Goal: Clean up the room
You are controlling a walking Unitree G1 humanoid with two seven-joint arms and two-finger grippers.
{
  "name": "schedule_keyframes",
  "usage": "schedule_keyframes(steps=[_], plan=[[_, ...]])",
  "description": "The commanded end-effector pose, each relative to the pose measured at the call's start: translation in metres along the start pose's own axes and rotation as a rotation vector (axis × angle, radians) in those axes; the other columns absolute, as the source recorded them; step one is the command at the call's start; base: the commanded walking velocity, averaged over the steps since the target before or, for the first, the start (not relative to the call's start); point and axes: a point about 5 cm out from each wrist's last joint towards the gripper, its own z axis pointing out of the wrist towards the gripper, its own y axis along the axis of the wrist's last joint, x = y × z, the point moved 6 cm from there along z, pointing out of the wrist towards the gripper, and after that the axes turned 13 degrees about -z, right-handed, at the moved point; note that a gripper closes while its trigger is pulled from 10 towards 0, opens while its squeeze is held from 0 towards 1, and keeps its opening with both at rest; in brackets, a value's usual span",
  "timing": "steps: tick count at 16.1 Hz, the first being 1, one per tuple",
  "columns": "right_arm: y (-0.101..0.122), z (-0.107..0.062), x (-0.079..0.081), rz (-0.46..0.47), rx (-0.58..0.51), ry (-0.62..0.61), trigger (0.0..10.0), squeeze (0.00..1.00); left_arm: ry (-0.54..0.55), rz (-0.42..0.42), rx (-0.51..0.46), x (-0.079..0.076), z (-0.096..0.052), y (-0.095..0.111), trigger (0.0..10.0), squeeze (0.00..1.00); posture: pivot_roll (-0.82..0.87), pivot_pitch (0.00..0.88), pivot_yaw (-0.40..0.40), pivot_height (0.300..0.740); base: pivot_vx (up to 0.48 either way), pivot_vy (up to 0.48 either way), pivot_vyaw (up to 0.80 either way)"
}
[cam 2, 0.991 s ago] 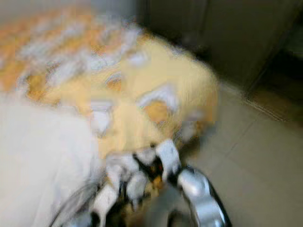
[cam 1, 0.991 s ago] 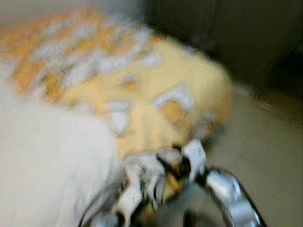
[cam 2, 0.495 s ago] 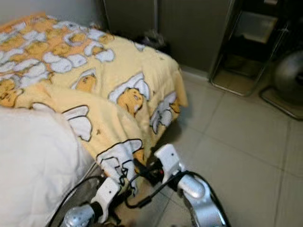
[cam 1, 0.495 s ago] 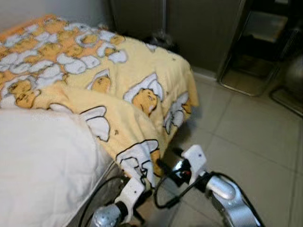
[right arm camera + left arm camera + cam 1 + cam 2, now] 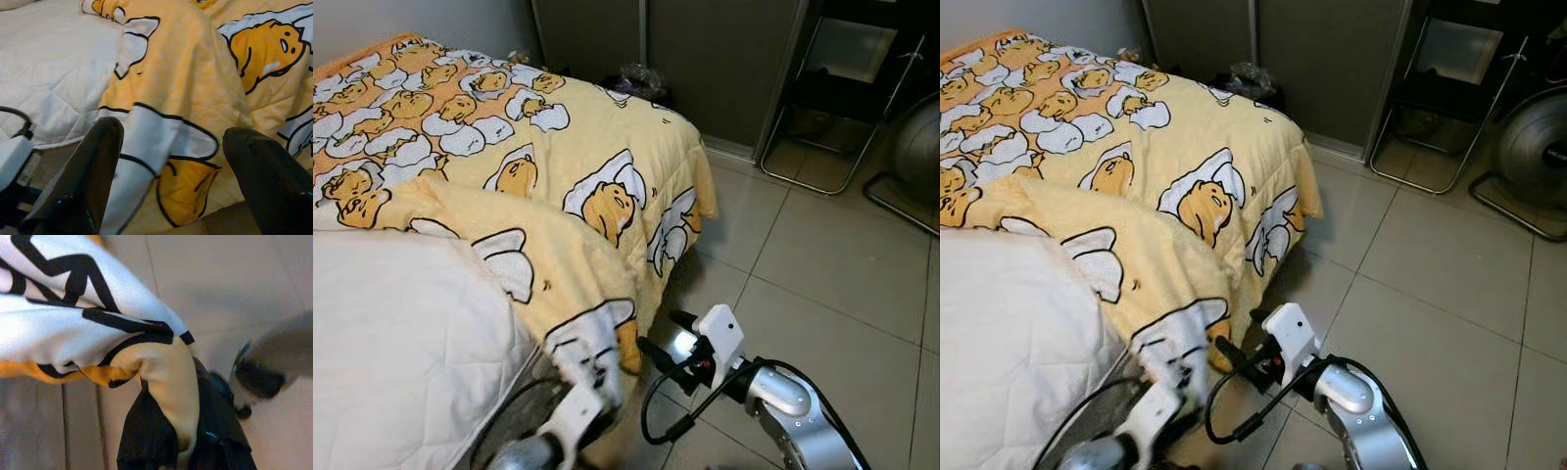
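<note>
At bed corner: my left gripper (image 5: 183, 440) pinches the yellow blanket (image 5: 558, 196) hem.
Right gripper (image 5: 176, 161): spread, facing it.
Next: I'd pull the blanket over the bare mattress (image 5: 401, 333).

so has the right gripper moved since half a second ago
No, not noticeably: the right gripper sits just as far below the pale floor-tile grout line, beside the yellow cartoon-print blanket. The oldest picture is too blurred.
</note>
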Motion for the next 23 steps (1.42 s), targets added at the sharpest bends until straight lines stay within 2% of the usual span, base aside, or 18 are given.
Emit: schedule_keyframes(steps=[1, 3, 4, 6, 8, 9, 10, 13, 15, 17, 19, 21, 22, 23], plan=[[0.004, 0.001, 0.001, 0.002, -0.015, 0.007, 10.0, 0.0, 0.016, -0.008, 0.041, 0.004, -0.004, -0.012, 0.0, 0.0, -0.18, 0.058, 0.095, 0.74, 0.0, 0.0, 0.0], [0.004, 0.0, 0.004, 0.007, -0.014, 0.012, 10.0, 0.0, 0.043, -0.037, 0.109, 0.008, -0.017, -0.042, 0.0, 0.0, -0.18, 0.06, 0.095, 0.74, 0.0, 0.0, 0.0], [0.003, 0.0, 0.004, 0.008, -0.013, 0.013, 10.0, 0.0, 0.048, -0.043, 0.13, 0.008, -0.019, -0.049, 0.0, 0.0, -0.18, 0.06, 0.095, 0.74, 0.0, 0.0, 0.0], [0.003, -0.001, 0.004, 0.007, -0.012, 0.014, 10.0, 0.0, 0.042, -0.033, 0.191, 0.003, -0.021, -0.064, 0.0, 0.0, -0.18, 0.062, 0.092, 0.74, 0.0, 0.0, 0.0], [0.003, -0.001, 0.003, 0.004, -0.01, 0.014, 10.0, 0.0, 0.059, -0.049, 0.29, -0.01, -0.027, -0.093, 0.0, 0.0, -0.18, 0.062, 0.092, 0.74, 0.0, 0.0, 0.0], [0.003, -0.001, 0.003, 0.003, -0.009, 0.015, 10.0, 0.0, 0.056, -0.051, 0.297, -0.013, -0.027, -0.096, 0.0, 0.0, -0.18, 0.062, 0.092, 0.74, 0.0, 0.0, 0.0], [0.003, -0.001, 0.003, 0.004, -0.008, 0.016, 10.0, 0.0, 0.021, -0.034, 0.285, -0.031, -0.018, -0.094, 0.0, 0.0, -0.19, 0.063, 0.088, 0.74, 0.0, 0.0, 0.0], [0.003, -0.001, 0.003, 0.003, -0.009, 0.02, 10.0, 0.0, -0.023, 0.01, 0.225, -0.047, -0.001, -0.075, 0.0, 0.0, -0.18, 0.062, 0.088, 0.74, 0.0, 0.0, 0.0], [0.003, -0.001, 0.003, 0.002, -0.011, 0.022, 10.0, 0.0, -0.055, 0.04, 0.168, -0.06, 0.017, -0.051, 0.0, 0.0, -0.18, 0.059, 0.089, 0.74, 0.0, 0.0, 0.0], [0.003, 0.0, 0.003, 0.001, -0.011, 0.024, 10.0, 0.0, -0.074, 0.053, 0.152, -0.069, 0.025, -0.042, 0.0, 0.0, -0.18, 0.054, 0.09, 0.74, 0.0, 0.0, 0.0], [0.003, 0.0, 0.004, 0.0, -0.009, 0.028, 10.0, 0.0, -0.117, 0.05, 0.132, -0.088, 0.036, -0.03, 0.0, 0.0, -0.19, 0.047, 0.091, 0.74, 0.0, 0.0, 0.0], [0.001, -0.001, 0.004, -0.002, -0.005, 0.032, 10.0, 0.0, -0.155, 0.087, 0.092, -0.108, 0.047, -0.012, 0.0, 0.0, -0.19, 0.035, 0.09, 0.74, 0.0, 0.0, 0.0], [0.001, -0.002, 0.004, -0.004, -0.003, 0.035, 10.0, 0.0, -0.18, 0.111, 0.094, -0.12, 0.052, -0.007, 0.0, 0.0, -0.2, 0.03, 0.09, 0.74, 0.0, 0.0, 0.0], [0.0, -0.002, 0.004, -0.005, -0.003, 0.036, 10.0, 0.0, -0.19, 0.119, 0.104, -0.125, 0.053, -0.007, 0.0, 0.0, -0.2, 0.03, 0.09, 0.74, 0.0, 0.0, 0.0]])
